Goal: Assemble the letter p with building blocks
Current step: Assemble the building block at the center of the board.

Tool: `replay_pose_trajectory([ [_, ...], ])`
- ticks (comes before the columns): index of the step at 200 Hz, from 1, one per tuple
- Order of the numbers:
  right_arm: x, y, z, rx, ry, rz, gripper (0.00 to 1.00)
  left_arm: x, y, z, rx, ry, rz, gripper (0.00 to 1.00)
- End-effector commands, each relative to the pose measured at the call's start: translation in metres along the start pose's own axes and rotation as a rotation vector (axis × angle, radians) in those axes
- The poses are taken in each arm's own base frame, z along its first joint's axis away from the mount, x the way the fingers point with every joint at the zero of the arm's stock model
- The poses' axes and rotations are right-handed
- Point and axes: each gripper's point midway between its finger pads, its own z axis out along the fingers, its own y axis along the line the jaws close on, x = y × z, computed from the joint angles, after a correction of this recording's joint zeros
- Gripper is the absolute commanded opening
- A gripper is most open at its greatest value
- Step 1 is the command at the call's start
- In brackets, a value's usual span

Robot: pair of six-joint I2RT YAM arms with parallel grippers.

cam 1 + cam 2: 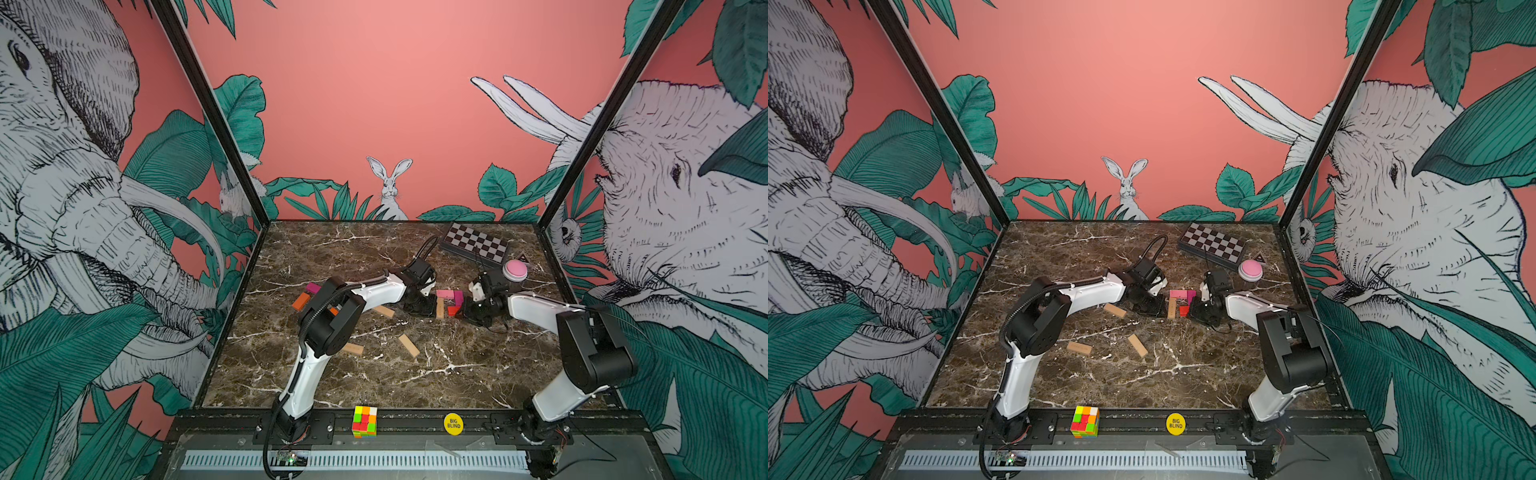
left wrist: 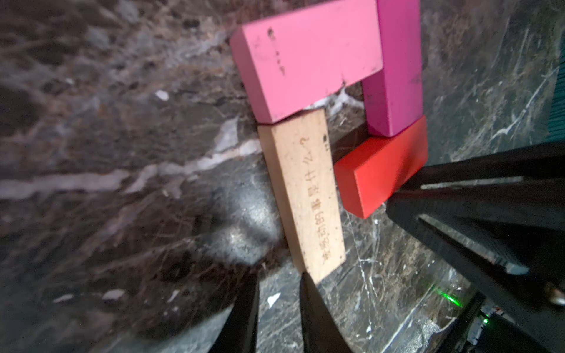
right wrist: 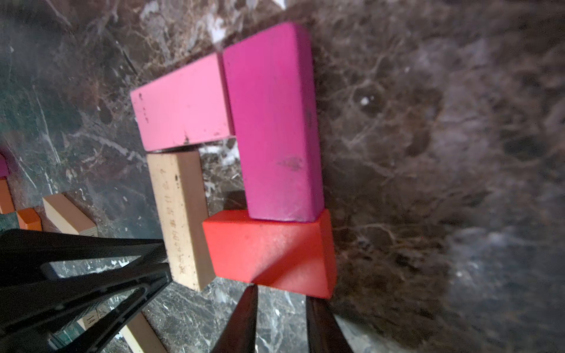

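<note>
Four building blocks lie joined on the marble: a pink block (image 2: 305,61) across the far end, a magenta block (image 2: 394,70) down one side, a red block (image 2: 382,174) closing the loop, and a tan block (image 2: 308,198) as the stem. In a top view this group (image 1: 449,301) sits between both grippers. My left gripper (image 2: 279,276) is open a narrow gap with bare marble between its fingers, one tip against the tan block's end. My right gripper (image 3: 282,292) is open a little, its tips at the red block's (image 3: 269,253) side, holding nothing.
Loose tan blocks (image 1: 409,345) (image 1: 353,349) (image 1: 384,311) lie nearer the front. An orange block (image 1: 301,301) and a magenta one (image 1: 313,287) lie at the left. A checkered box (image 1: 476,243) and a pink button (image 1: 515,270) stand at the back right. A puzzle cube (image 1: 365,422) rests on the front rail.
</note>
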Motion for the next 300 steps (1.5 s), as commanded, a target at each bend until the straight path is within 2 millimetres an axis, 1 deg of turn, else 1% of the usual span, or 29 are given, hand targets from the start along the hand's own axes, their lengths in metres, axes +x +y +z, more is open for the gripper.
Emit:
replay_pose_trajectory([
  [1,0.009,-0.009,0.008,0.031,0.038,0.019,0.28,0.0,-0.005,0.001,0.005,0.011,-0.009,0.26],
  [23,0.01,-0.007,0.007,0.024,0.041,0.018,0.28,-0.001,-0.006,0.002,0.009,0.01,-0.01,0.26],
  [46,0.011,-0.003,-0.002,0.012,0.035,0.009,0.29,-0.003,-0.007,0.001,0.002,0.006,-0.013,0.26],
  [65,0.014,-0.008,-0.007,0.039,0.046,0.01,0.29,-0.002,-0.006,-0.001,-0.007,0.009,-0.016,0.26],
  [68,0.01,-0.003,-0.015,0.027,0.021,0.0,0.29,-0.002,-0.005,-0.001,-0.009,0.01,-0.017,0.26],
  [86,0.007,-0.003,-0.028,0.023,-0.004,-0.004,0.29,0.0,-0.003,-0.001,-0.019,0.013,-0.013,0.26],
  [108,-0.001,-0.015,-0.042,0.053,-0.03,0.01,0.29,0.001,0.001,0.0,-0.033,0.016,-0.014,0.27],
  [127,-0.01,-0.024,-0.047,0.055,-0.05,0.034,0.29,-0.002,0.003,0.0,-0.047,0.009,-0.017,0.26],
  [149,-0.017,-0.029,-0.045,0.066,-0.041,0.037,0.29,-0.006,0.007,-0.003,-0.065,0.003,-0.034,0.27],
  [160,-0.019,-0.031,-0.041,0.069,-0.035,0.041,0.29,-0.008,0.009,-0.002,-0.069,0.003,-0.035,0.27],
  [178,-0.023,-0.032,-0.035,0.071,-0.03,0.041,0.29,-0.01,0.007,-0.001,-0.058,0.007,-0.038,0.27],
  [185,-0.027,-0.031,-0.036,0.069,-0.041,0.039,0.29,-0.009,0.006,0.0,-0.056,0.011,-0.039,0.27],
  [188,-0.025,-0.034,-0.03,0.076,-0.023,0.046,0.3,-0.01,0.006,0.0,-0.055,0.01,-0.039,0.27],
  [195,-0.025,-0.035,-0.027,0.076,-0.018,0.047,0.3,-0.01,0.005,0.001,-0.051,0.012,-0.038,0.27],
  [238,-0.033,-0.039,-0.022,0.09,-0.021,0.048,0.29,-0.014,0.004,0.004,-0.044,0.014,-0.039,0.27],
  [283,-0.033,-0.042,-0.013,0.085,-0.004,0.055,0.3,-0.014,0.003,0.005,-0.041,0.014,-0.036,0.27],
  [300,-0.032,-0.043,-0.011,0.083,0.001,0.058,0.3,-0.015,0.007,0.005,-0.056,0.013,-0.038,0.27],
])
